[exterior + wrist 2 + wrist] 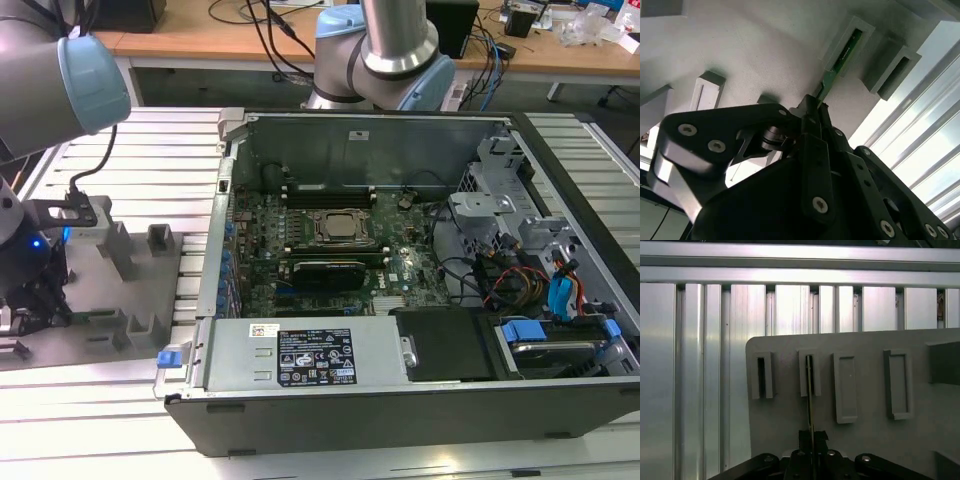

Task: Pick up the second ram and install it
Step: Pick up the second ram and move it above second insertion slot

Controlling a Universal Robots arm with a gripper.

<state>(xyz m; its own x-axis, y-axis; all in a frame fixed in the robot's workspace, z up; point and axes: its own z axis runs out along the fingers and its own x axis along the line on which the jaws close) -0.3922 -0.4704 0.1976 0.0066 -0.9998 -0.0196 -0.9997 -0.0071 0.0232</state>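
The second ram [840,57] is a thin green strip standing on edge, its far end in a slotted block of the grey tray [760,45]. In the first wrist view the ram [810,390] shows edge-on, running from the slotted block [810,372] back to my gripper [812,436]. In the second wrist view the black fingers [807,117] of my gripper [814,106] are pressed together on the strip's near end. In the exterior view, the gripper [38,305] is low over the tray [150,290] at the exterior view's left.
An open computer case [560,200] lies to the exterior view's right of the tray, with its motherboard [330,235] and black memory slots [330,197] exposed. Several upright grey blocks [160,240] stand on the tray. The table is ribbed aluminium rails [700,365].
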